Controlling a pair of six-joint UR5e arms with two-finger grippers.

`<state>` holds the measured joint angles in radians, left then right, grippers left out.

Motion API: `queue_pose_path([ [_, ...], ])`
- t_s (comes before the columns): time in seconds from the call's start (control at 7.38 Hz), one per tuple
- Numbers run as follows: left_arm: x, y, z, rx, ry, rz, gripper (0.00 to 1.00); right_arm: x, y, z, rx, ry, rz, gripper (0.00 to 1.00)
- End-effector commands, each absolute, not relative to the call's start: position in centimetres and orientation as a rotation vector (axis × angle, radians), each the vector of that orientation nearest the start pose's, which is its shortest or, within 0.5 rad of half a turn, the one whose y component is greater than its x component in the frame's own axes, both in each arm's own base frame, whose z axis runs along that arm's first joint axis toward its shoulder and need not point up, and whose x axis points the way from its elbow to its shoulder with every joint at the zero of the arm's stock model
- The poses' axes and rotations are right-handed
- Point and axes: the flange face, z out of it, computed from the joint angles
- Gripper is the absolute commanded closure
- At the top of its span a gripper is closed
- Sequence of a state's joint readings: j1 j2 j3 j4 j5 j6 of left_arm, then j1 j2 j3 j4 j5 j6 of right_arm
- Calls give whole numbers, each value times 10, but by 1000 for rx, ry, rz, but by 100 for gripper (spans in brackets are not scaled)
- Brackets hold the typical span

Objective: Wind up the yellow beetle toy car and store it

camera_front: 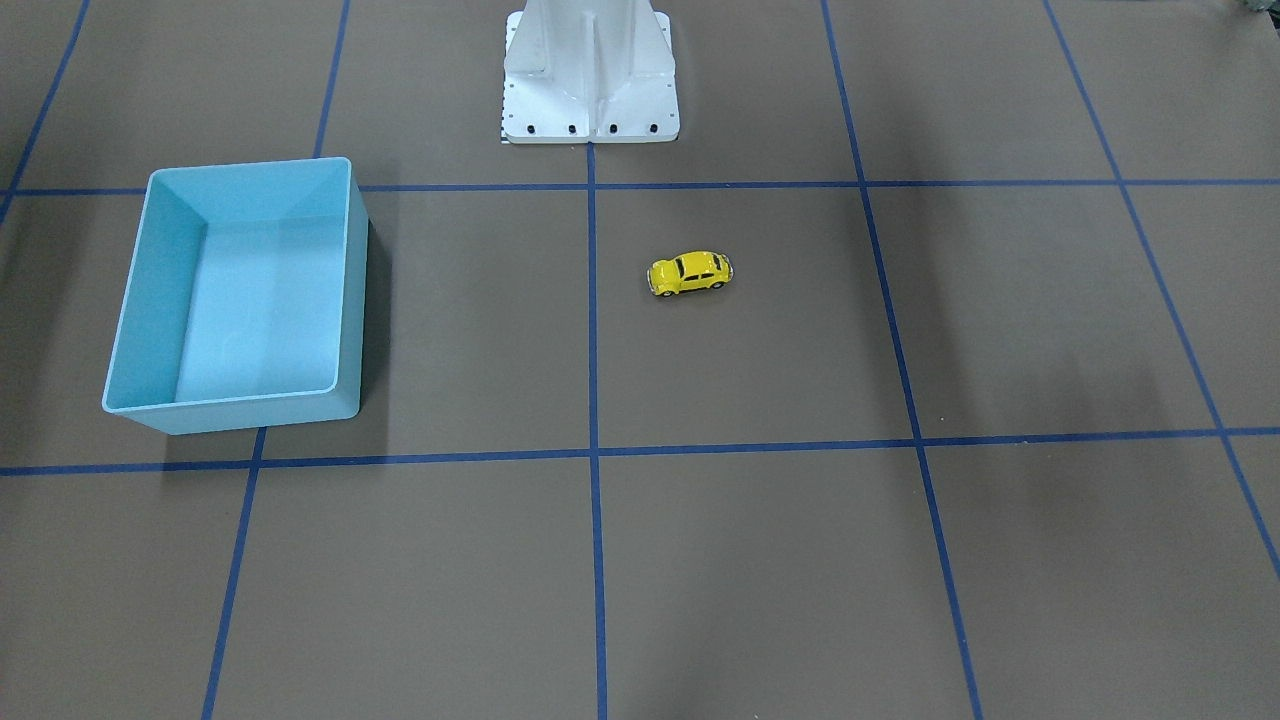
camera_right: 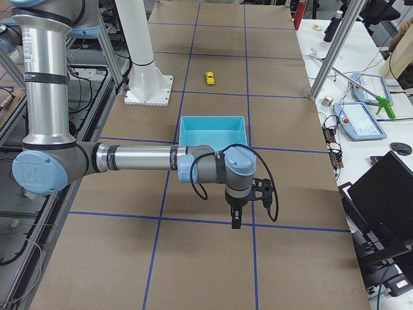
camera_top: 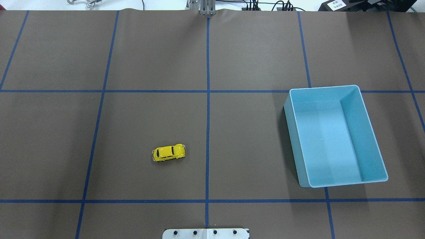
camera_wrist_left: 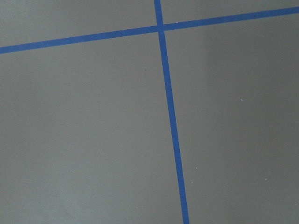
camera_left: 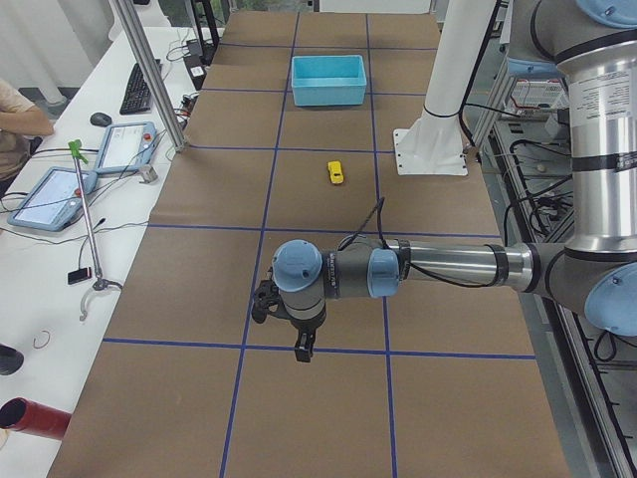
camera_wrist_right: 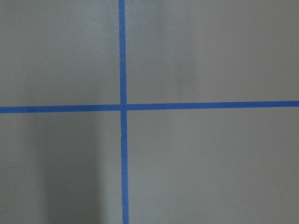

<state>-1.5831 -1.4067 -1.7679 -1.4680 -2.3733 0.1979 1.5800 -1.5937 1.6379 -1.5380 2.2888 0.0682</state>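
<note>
Toy car (camera_top: 168,152) stands on its wheels on the counter (camera_top: 252,149), at about 8 o'clock from the centre in the overhead view. It is well apart from the blue bin (camera_top: 362,132) at 3 o'clock. The car looks light, hard and glossy, and its rounded roof would likely slip. Pinching across the flat doors seems safest. The left claw (camera_left: 299,344) and right claw (camera_right: 235,219) hang far off; whether they are wide or narrow cannot be told.
</note>
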Motion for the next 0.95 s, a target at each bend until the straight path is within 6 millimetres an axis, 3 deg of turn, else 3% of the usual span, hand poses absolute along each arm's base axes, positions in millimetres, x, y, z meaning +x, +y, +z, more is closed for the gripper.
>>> queue_pose_path([
  [0.0, -67, -416, 645, 19, 805, 148, 0, 71, -486, 641, 44, -730, 50, 0],
  [0.41, -66, -421, 637, 33, 805, 153, 0, 68, -485, 646, 28, -772, 54, 0],
  [0.68, -65, -429, 616, 82, 801, 176, 0, 68, -485, 650, 21, -777, 53, 0],
  [0.81, -55, -436, 597, 152, 795, 231, 0, 68, -483, 655, 11, -774, 57, 0],
])
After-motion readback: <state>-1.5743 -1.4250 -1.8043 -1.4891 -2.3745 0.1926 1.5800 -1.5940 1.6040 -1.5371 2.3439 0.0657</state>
